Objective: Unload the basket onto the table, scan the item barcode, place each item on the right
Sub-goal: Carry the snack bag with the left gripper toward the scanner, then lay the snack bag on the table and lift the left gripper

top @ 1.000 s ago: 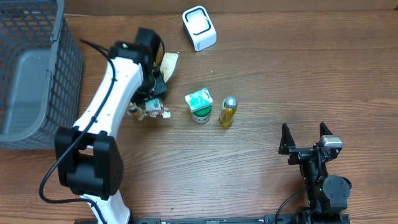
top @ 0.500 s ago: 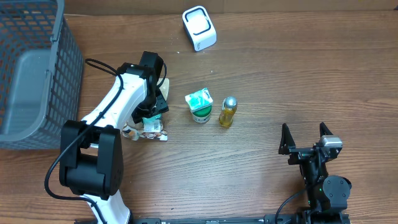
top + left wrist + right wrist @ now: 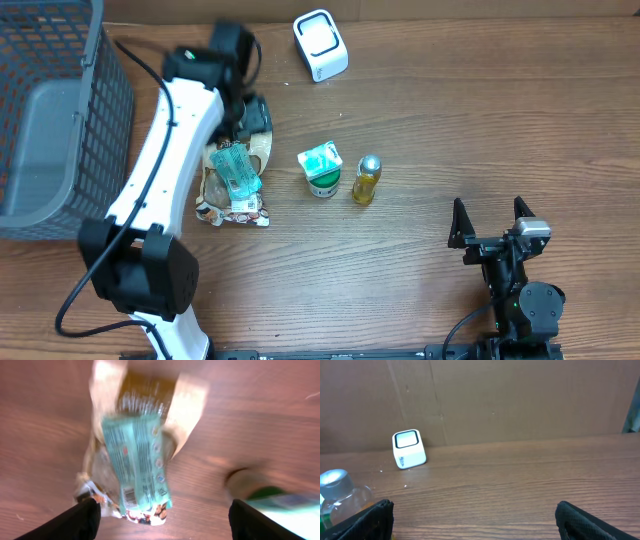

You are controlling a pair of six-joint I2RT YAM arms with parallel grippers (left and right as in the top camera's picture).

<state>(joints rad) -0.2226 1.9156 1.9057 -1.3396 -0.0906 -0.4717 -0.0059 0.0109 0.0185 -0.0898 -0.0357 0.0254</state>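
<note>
A snack packet [image 3: 236,184] with a teal label lies flat on the wooden table, barcode facing up. In the blurred left wrist view the packet [image 3: 138,462] lies on the table below the jaws, its barcode near the close end. My left gripper [image 3: 254,120] hangs open just beyond the packet's far end, holding nothing; in its own view the left gripper [image 3: 166,522] has its jaws wide apart. The white scanner [image 3: 320,44] stands at the far edge, and the same scanner [image 3: 409,448] shows in the right wrist view. My right gripper [image 3: 490,221] rests open and empty at the front right.
A teal-lidded cup [image 3: 321,169] and a small yellow bottle [image 3: 367,180] stand right of the packet. The bottle [image 3: 340,496] also shows at the left of the right wrist view. A grey wire basket [image 3: 55,110] fills the far left. A cardboard wall backs the table.
My left gripper has opened and let go of the packet, then drawn back toward the far edge. The packet now lies flat on the table. The right arm has not moved.
</note>
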